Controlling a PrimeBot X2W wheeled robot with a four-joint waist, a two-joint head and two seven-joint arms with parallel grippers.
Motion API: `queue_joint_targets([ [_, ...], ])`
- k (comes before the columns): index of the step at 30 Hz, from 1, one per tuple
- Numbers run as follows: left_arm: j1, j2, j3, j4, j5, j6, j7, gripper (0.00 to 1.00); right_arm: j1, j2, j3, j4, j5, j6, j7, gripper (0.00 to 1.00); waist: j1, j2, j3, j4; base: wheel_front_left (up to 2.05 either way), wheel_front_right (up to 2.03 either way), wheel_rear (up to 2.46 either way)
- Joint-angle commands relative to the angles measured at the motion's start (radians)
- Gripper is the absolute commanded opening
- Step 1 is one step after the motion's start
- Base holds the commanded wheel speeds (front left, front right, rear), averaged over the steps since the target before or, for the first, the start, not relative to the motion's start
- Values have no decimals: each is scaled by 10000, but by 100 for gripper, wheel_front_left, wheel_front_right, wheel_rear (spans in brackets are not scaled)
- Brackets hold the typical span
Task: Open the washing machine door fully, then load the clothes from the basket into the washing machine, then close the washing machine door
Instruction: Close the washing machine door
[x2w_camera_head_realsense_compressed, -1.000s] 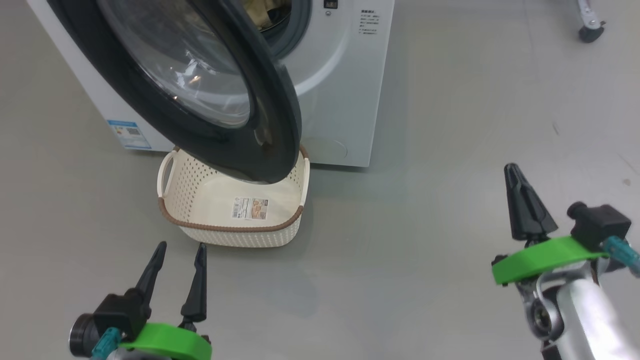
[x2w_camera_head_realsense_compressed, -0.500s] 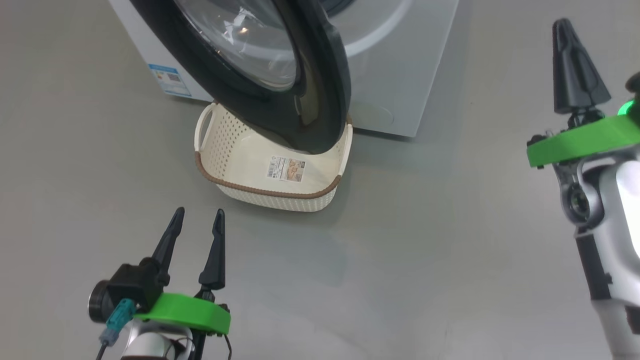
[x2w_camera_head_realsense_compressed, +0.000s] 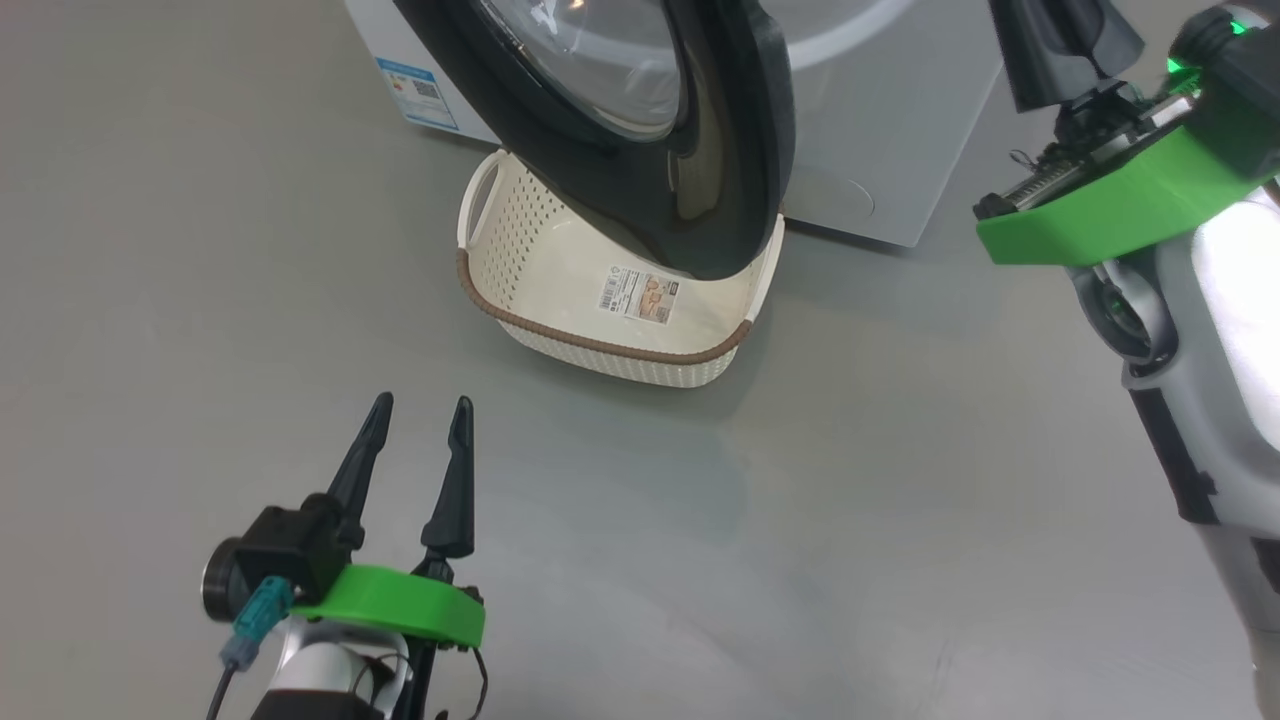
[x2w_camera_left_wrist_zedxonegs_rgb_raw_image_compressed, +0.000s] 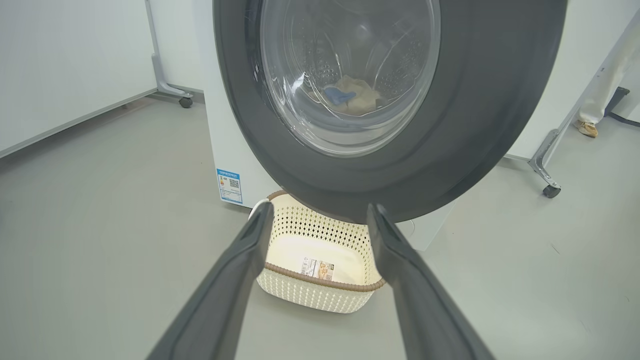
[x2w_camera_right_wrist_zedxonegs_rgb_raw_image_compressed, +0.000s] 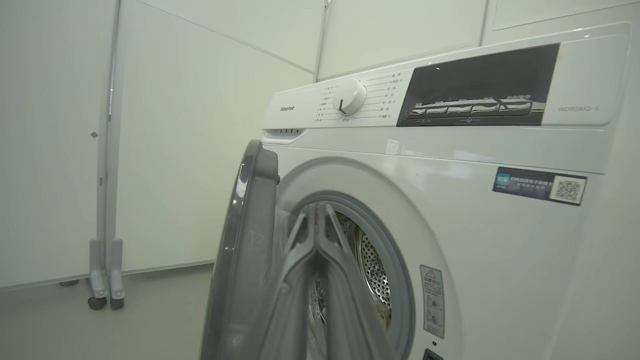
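Glossy black-rimmed washing machine door (x2w_camera_left_wrist_zedxonegs_rgb_raw_image_compressed: 470, 125), ajar

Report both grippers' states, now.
Left gripper: open, holding nothing.
Right gripper: shut, holding nothing.

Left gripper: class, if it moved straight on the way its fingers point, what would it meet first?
Probably the washing machine door, at its lower black rim above the basket; depth is unclear.
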Motion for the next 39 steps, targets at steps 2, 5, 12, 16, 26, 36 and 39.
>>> queue_joint_targets([
  [2, -366, 53, 296, -252, -38, 6, -68, 100, -544, -113, 613, -495, 209, 2, -61, 0, -2, 0, 149, 174, 0, 0, 0],
  [5, -415, -11, 250, -231, -47, 6, -68, 100, -821, -264, 1349, -470, 392, 2, -61, 0, -2, 0, 242, 293, 0, 0, 0],
  [12, -467, -116, 172, -162, -107, 6, -68, 100, -1462, -430, 2826, -331, 751, 2, -61, 0, -2, 0, 394, 453, 0, 0, 0],
  [16, -514, -167, 115, -85, -128, 6, -68, 100, -1733, -393, 3397, 10, 1036, 2, -61, 0, -2, 0, 454, 508, 0, 0, 0],
  [26, -552, -278, 48, 24, -191, 6, -68, 100, -1813, -447, 5309, 1209, 2441, 2, -61, 0, -2, 0, 417, 678, 0, 0, 0],
  [36, -556, -314, 46, 21, -193, 6, -68, 100, -2181, -521, 6242, 2594, 3148, 2, -61, 0, -2, 0, 519, 618, 0, 0, 0],
  [39, -590, -323, -6, 19, -197, 6, -68, 100, -2309, -512, 6277, 2892, 3233, 2, -61, 0, -2, 0, 576, 617, 0, 0, 0],
])
